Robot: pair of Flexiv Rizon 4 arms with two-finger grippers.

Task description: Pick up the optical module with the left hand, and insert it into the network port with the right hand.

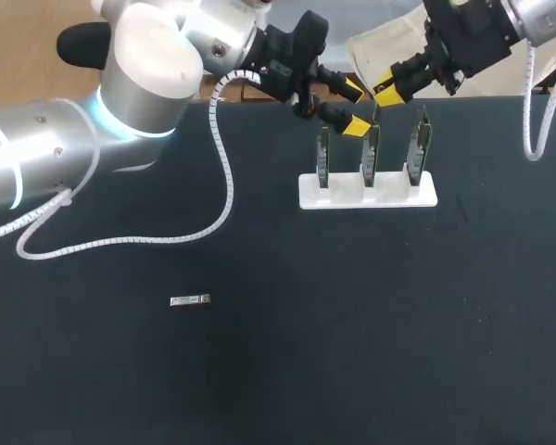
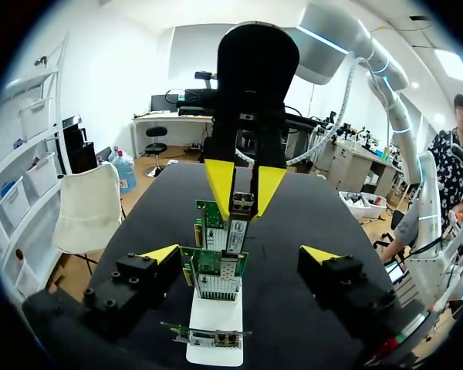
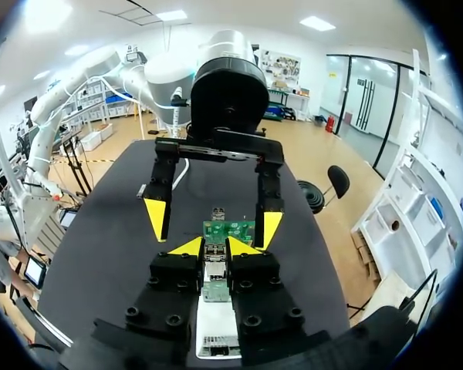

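Head view: the right claw (image 1: 386, 90) hangs just over the top edge of the middle network card (image 1: 372, 153), one of three standing upright in a white stand (image 1: 368, 193) on the far side of the dark worktop (image 1: 352, 324). Its yellow tips are pinched narrow. From the left wrist view you can see the optical module (image 2: 241, 205) gripped between them, right at the top of that card; whether it touches the port I can't tell. The left claw (image 1: 354, 108) sits just beside the right one, at about eight o'clock from it. Its fingers are spread wide with nothing in them, and in its own view they stand either side of the row of cards without touching. A loose silver module (image 1: 190, 300) lies flat on the worktop, well apart from both claws, at about seven o'clock from the stand.
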